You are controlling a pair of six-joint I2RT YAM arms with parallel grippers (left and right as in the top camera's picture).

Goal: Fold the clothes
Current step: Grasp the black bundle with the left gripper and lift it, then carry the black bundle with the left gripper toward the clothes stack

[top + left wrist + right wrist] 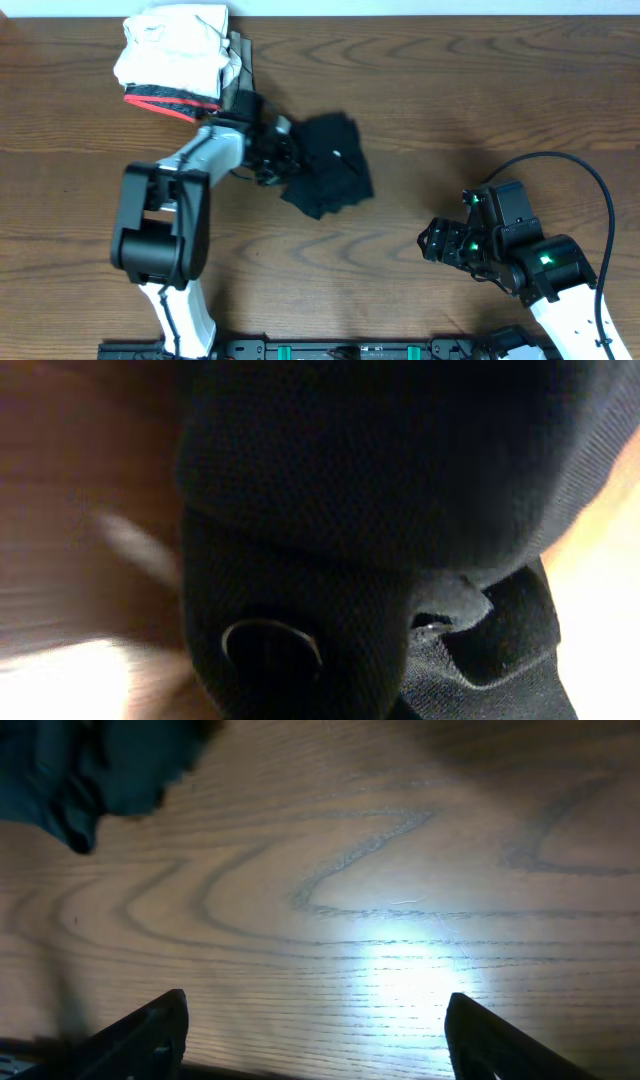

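black shirt [330, 165]: lay crumpled in a dark heap near the middle of the table [450, 100], right of the folded stack.
left arm: you had it rising from the near edge, elbow bent, with the forearm angled toward the far right and the wrist at the shirt's left edge.
left gripper [283, 160]: pressed together, pinching the shirt's left edge. Black knit fabric [380, 480] filled your wrist view.
right arm: stood at the near right corner, with the wrist turned to the left.
right gripper [428, 243]: fingers spread wide and empty over bare wood [320, 1035], well apart from the shirt.
folded stack [175, 60]: white and cream garments over a red-trimmed one, at the far left, just behind your left wrist.
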